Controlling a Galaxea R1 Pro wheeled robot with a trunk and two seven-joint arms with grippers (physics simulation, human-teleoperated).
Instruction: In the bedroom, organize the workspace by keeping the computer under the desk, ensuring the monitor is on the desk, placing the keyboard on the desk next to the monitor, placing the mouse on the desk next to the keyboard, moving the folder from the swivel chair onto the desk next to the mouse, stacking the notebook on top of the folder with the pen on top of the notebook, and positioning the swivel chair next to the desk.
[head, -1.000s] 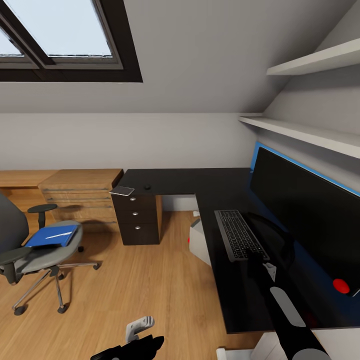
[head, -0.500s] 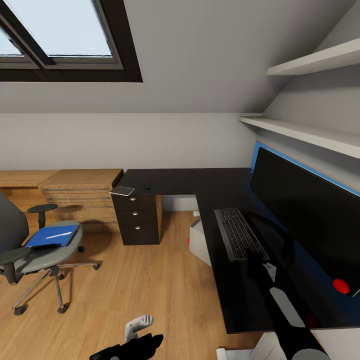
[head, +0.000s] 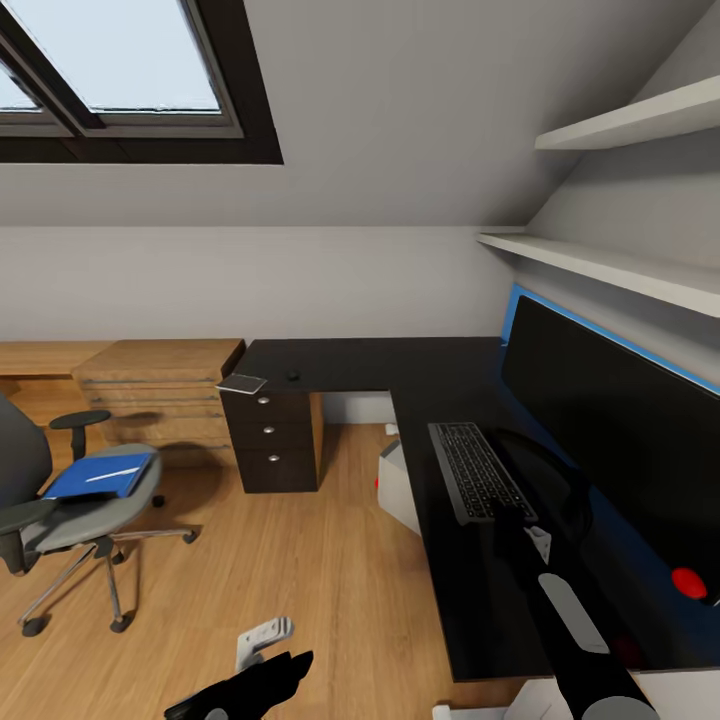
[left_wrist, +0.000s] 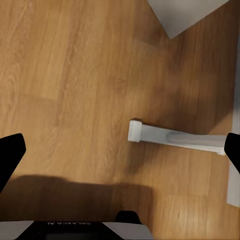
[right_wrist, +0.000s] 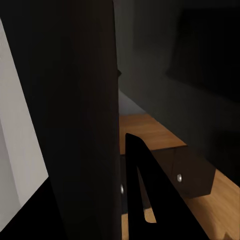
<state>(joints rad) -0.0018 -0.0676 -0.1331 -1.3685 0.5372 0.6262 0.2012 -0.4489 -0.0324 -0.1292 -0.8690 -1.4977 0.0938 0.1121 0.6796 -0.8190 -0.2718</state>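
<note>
Keyboard (head: 480, 470) flat on desk (head: 400, 365) near front edge, just beside monitor (head: 610, 430). Right gripper (head: 515, 515) at keyboard's near end; jaws' state cannot tell. Left gripper (left_wrist: 120, 150) over wooden floor (head: 300, 560), jaws spread wide, empty. Folder (head: 100, 477) on swivel chair (head: 75, 510) seat, pen (head: 112, 473) atop. Notebook (head: 242, 383), mouse (head: 294, 376) at desk's far-left corner. Computer (head: 400, 485) under desk.

Keyboard (head: 479, 470) on desk (head: 370, 362) before monitor (head: 610, 430); computer (head: 400, 485) beneath; folder (head: 100, 476) on swivel chair (head: 60, 500), left.
</note>
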